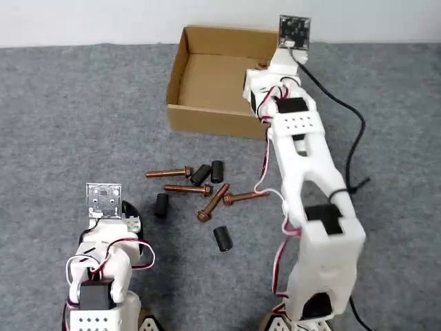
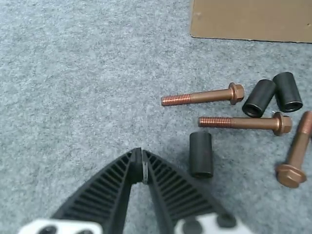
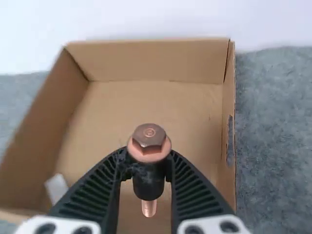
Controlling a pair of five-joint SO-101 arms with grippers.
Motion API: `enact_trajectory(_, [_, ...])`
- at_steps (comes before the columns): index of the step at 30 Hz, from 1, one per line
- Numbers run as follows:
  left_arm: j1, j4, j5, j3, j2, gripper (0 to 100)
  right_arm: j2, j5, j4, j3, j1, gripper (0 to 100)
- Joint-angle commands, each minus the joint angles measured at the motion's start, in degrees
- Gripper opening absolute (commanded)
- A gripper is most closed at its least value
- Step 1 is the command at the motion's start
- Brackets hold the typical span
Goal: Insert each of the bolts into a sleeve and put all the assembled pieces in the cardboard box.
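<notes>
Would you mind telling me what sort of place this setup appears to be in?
Likely a robotics test bench, not a factory: a grey felt-like mat against a plain white wall, loose bolts and sleeves, and a cardboard box.

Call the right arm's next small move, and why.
Probably open the right claw and let the piece drop. The claw is shut on a sleeved bolt, and it sits over the bare floor of the cardboard box, inside the walls, so a release should land it in the box.
</notes>
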Motion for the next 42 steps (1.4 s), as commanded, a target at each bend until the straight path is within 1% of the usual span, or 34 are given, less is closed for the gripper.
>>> enact_trajectory(1, [-0.44, 0.44, -0.53, -0.22, -0.26, 0, 4.35, 3.78, -0.57, -8.0, 0.66, 0.8])
enact_trajectory(4, [-0.44, 0.44, -0.53, -0.22, -0.26, 0, 7.87, 5.54, 3.65, -10.99, 0.57, 0.9])
enact_trajectory(9, [-0.44, 0.44, -0.53, -0.22, -0.26, 0, 9.98, 5.63, 10.24, -13.98, 0.92, 2.4])
enact_trajectory(13, [-0.44, 0.44, -0.53, -0.22, -0.26, 0, 9.98, 5.63, 15.96, -15.74, 0.66, 14.9])
enact_trajectory(15, [-0.44, 0.44, -0.53, -0.22, -0.26, 0, 9.98, 5.63, 18.86, -17.67, 0.48, 18.4])
enact_trajectory(21, [-0.35, 0.44, -0.35, -0.22, -0.26, 0, 9.45, 5.45, 28.35, -27.78, -0.75, 13.7])
enact_trajectory(27, [-0.35, 0.44, -0.35, -0.22, -0.26, 0, 7.25, 5.45, 43.12, -36.4, -4.0, 5.7])
enact_trajectory(32, [-0.35, 0.44, -0.35, -0.22, -0.26, 0, 6.9, 5.36, 53.41, -38.77, -6.64, 5.1])
enact_trajectory(42, [-0.35, 0.53, -0.35, -0.22, -0.26, 0, 7.08, 5.01, 67.56, -38.77, -9.45, 5.2])
